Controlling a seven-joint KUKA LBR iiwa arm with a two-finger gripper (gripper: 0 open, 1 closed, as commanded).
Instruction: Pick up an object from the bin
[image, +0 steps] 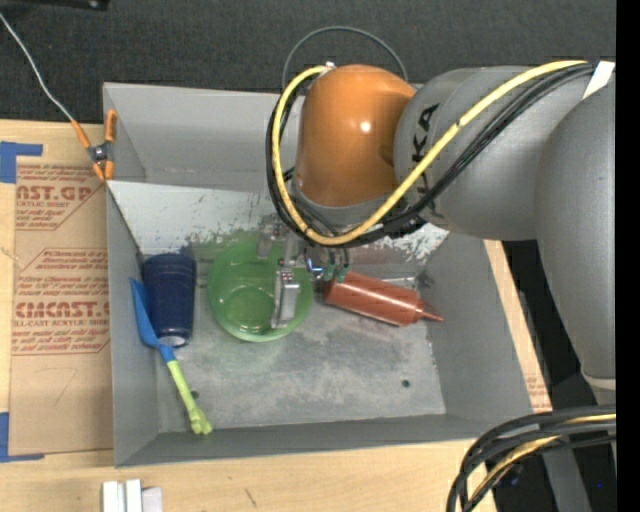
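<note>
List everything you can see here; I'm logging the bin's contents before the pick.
bin: 1, grey metal, fills the middle of the view
cup: 1, dark blue, left part of the bin floor, just left of the bowl
bowl: 1, see-through green, round, middle of the bin floor
bottle-shaped thing: 1, reddish brown, lying on its side right of the bowl, pointed end toward the right
spoon-like tool: 1, blue head with yellow-green handle, along the left wall, from beside the cup down to the near left corner
arm: 1, grey with an orange cover and yellow and black cables, reaching in from the right
gripper: 1, metal, at the bowl's right rim
</note>
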